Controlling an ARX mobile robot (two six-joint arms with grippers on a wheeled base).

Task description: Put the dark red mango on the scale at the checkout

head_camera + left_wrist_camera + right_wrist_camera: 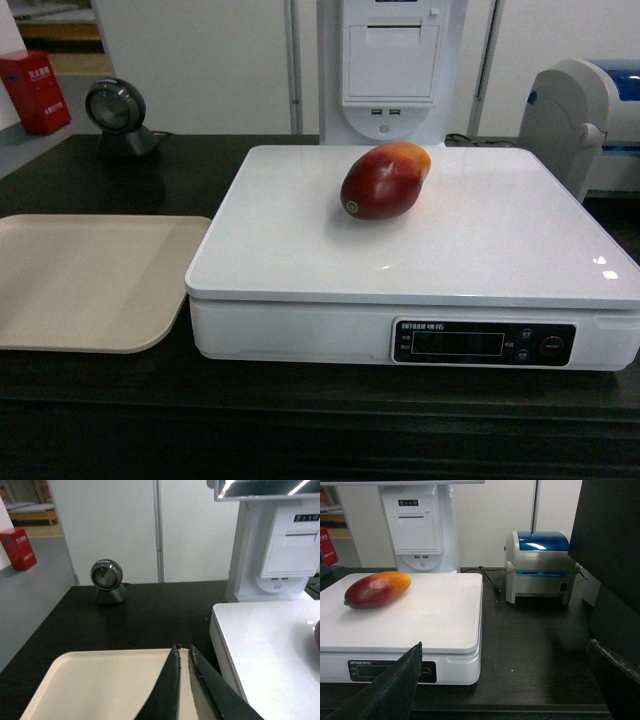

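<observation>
Mango [385, 180], dark red fading to orange-yellow at its upper-right tip (a small pale stem scar shows at the lower-left end), lies on its side just above centre frame on the glossy white scale [300, 260]. Left gripper [184, 650] at bottom centre is pressed nearly closed over the beige tray [90, 680]; right gripper [505, 655] is spread wide, empty.
</observation>
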